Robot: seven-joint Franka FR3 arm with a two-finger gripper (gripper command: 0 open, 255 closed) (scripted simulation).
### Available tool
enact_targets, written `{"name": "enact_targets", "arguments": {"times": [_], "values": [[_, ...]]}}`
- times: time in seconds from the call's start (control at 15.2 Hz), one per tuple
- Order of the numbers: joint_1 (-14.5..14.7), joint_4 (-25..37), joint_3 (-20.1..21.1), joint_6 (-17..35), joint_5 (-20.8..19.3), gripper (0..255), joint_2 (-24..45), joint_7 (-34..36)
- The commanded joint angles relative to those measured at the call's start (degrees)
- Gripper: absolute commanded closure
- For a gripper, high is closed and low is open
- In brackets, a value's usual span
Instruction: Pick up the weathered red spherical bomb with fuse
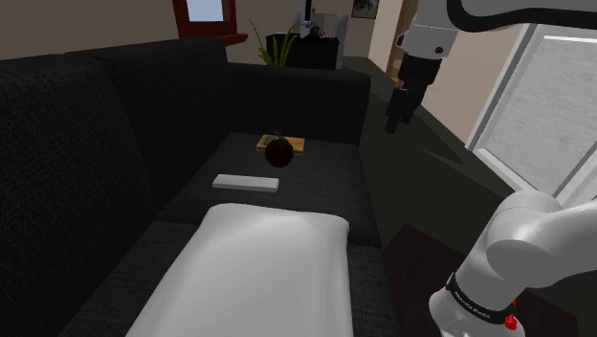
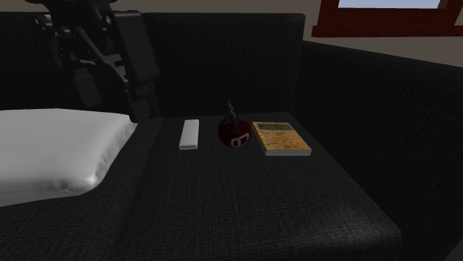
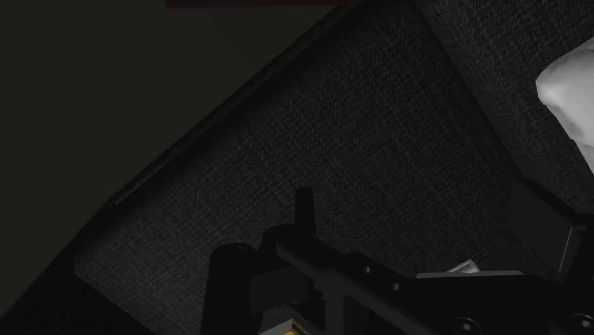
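Presently the dark red round bomb (image 2: 234,131), thin fuse pointing up, sits on the black sofa (image 2: 245,207) seat. A yellow-green book (image 2: 280,138) lies just beside it on one side, a flat white bar (image 2: 190,134) near it on the other, and a white pillow (image 2: 52,148) further along the seat. Pincer (image 1: 395,120) hangs raised in the air, well apart from the bomb, above and toward the shoulder view's right of it; released or clenched, cannot tell.
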Motion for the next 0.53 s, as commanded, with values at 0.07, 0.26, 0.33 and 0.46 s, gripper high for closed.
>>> {"name": "enact_targets", "arguments": {"times": [0.07, 0.26, 0.33, 0.46], "values": [[-0.12, -0.08, 0.56, 1.92, 0.49, 0, 1.39, 1.20], [-0.54, 0.20, 2.22, 7.54, 1.74, 0, 5.94, 4.71], [-0.70, 0.47, 2.77, 9.36, 2.08, 0, 7.56, 5.85], [-1.03, 1.26, 3.81, 12.89, 2.63, 0, 10.95, 8.13]]}}
